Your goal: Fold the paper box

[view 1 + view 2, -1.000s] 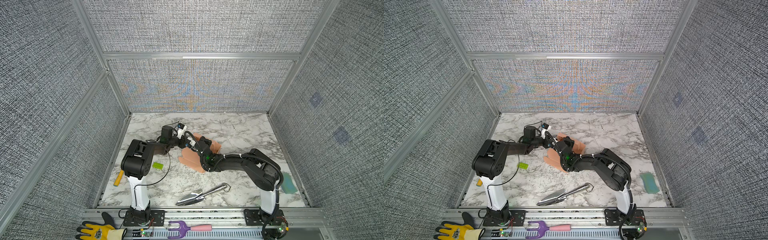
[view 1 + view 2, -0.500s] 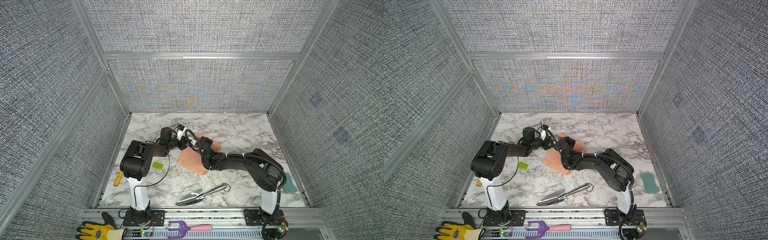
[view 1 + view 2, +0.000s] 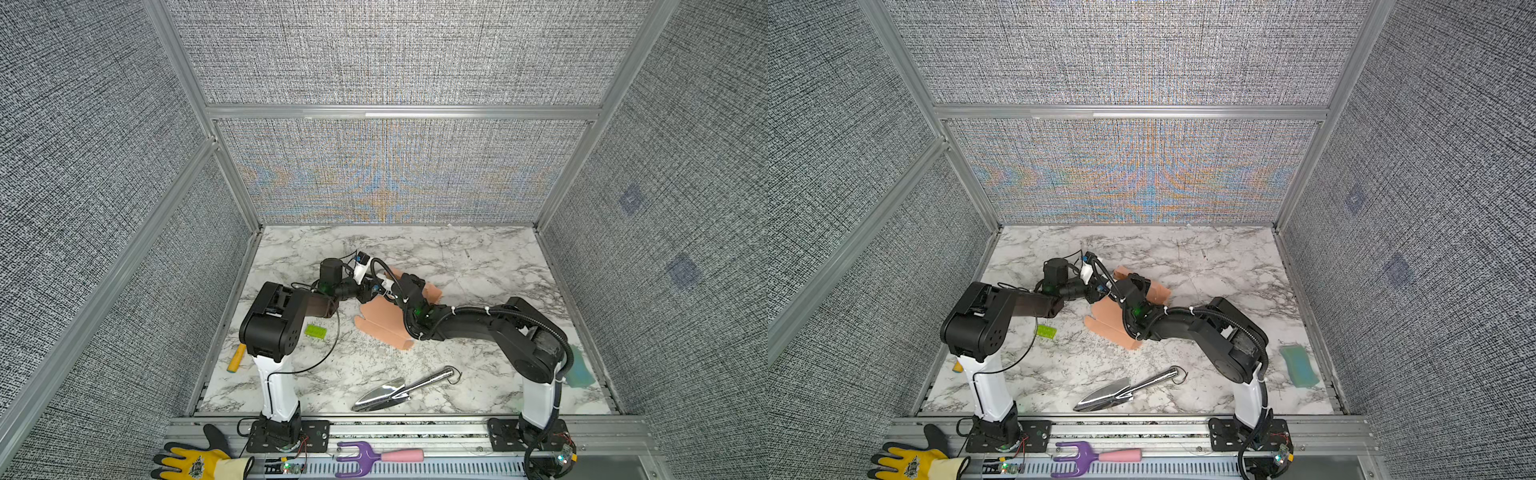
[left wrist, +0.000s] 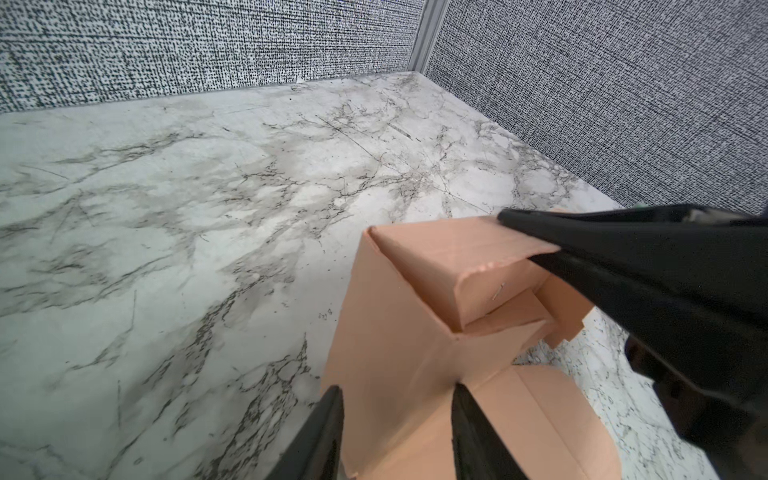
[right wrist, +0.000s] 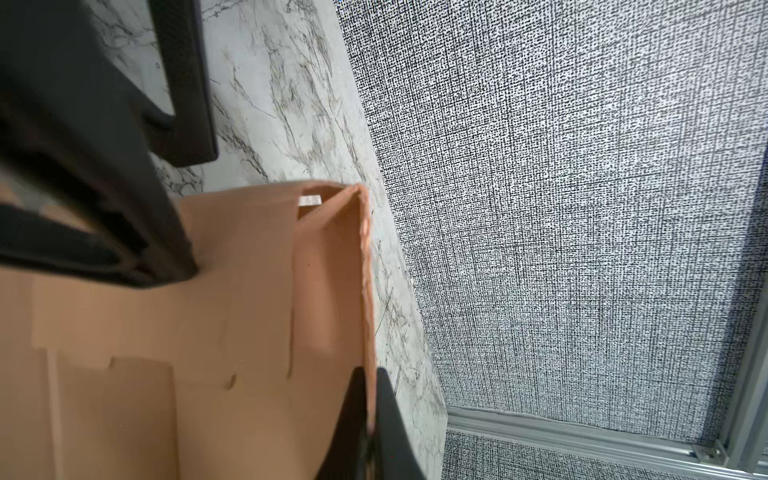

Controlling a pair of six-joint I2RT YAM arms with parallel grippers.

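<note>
On the table (image 3: 478,266), near its middle in both top views, lies the box (image 3: 382,322) (image 3: 1106,322). It is a pink cardboard sheet, partly raised. Its near panel lies flat on the marble, and its far part stands up where my two arms meet over it.

Left wrist view: my left gripper (image 4: 395,390) sits astride an upright wall of the box. The fingers (image 4: 328,428) are apart and cardboard fills the gap between them; whether they press it I cannot tell. Beyond them a flap at the top of the wall is bent over.

Right wrist view: my right gripper (image 5: 370,374) is pinched together on the thin edge of a raised flap, with the card caught between both fingertips. The left wrist view shows this pinch from the side. Slits and tabs show on the inner face of the sheet.

Left of the box and apart from it lies a green brick (image 3: 315,331). Nearer the front edge, well clear of the box, lies a steel trowel (image 3: 399,388).
</note>
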